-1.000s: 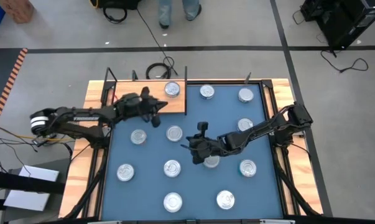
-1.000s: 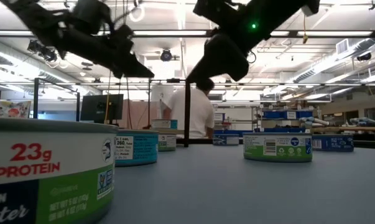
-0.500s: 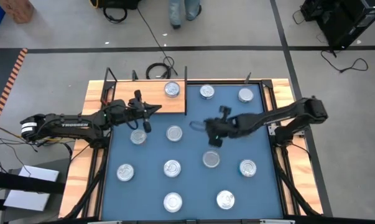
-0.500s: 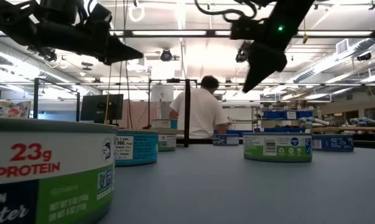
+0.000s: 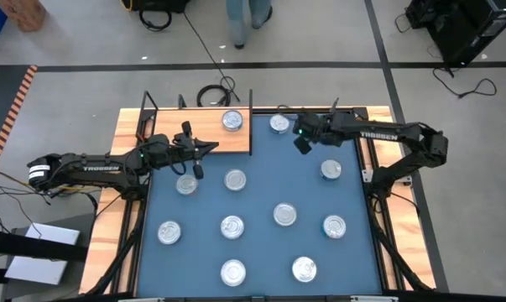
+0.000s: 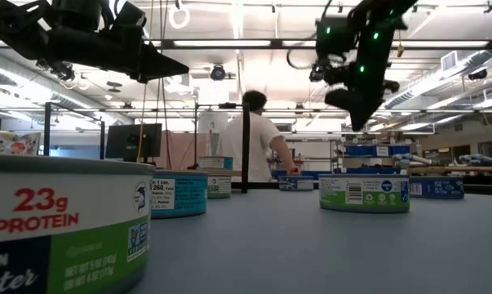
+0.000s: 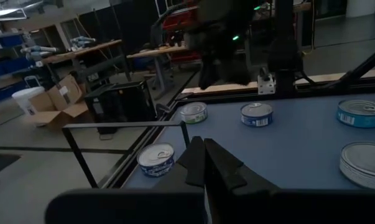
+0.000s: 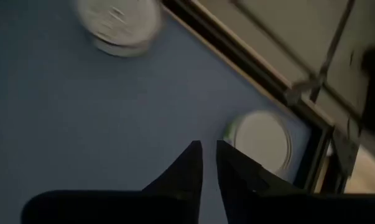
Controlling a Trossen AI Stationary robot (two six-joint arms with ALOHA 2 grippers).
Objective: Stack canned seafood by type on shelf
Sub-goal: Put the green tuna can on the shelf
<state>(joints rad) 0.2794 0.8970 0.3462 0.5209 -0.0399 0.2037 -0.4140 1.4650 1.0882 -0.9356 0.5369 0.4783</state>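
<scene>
The blue mat (image 5: 261, 189) carries eleven tins; a twelfth tin (image 5: 232, 121) sits alone on the shelf (image 5: 204, 134).

Nearest row, at 6 o'clock of the mat in the high view: two tins (image 5: 232, 272) and (image 5: 304, 268). The next row holds three tins (image 5: 169, 231), (image 5: 232, 226) and (image 5: 334, 226), with one tin (image 5: 284, 215) just beyond it. Farther on, two tins (image 5: 186, 184) and (image 5: 235, 179) lie at 9 o'clock of centre, and one tin (image 5: 331, 169) at 3 o'clock. The farthest mat tin (image 5: 279, 124) is at 12 o'clock, just beside the shelf's edge, with another tin to its right, under the right arm.

The shelf is a light-brown board with black uprights, at 11 o'clock of the mat.

The left gripper (image 5: 209, 148) hangs above the near edge of the shelf, at 7 o'clock of the shelf tin. In the left wrist view its fingers (image 7: 203, 163) are pressed together and hold nothing.

The right gripper (image 5: 302, 144) hangs over the mat at 4 o'clock of the farthest mat tin, clear of it. In the right wrist view its fingers (image 8: 187, 169) are nearly together, with a thin gap, empty.

In the low view a person (image 6: 254, 147) stands in the room beyond the table.
</scene>
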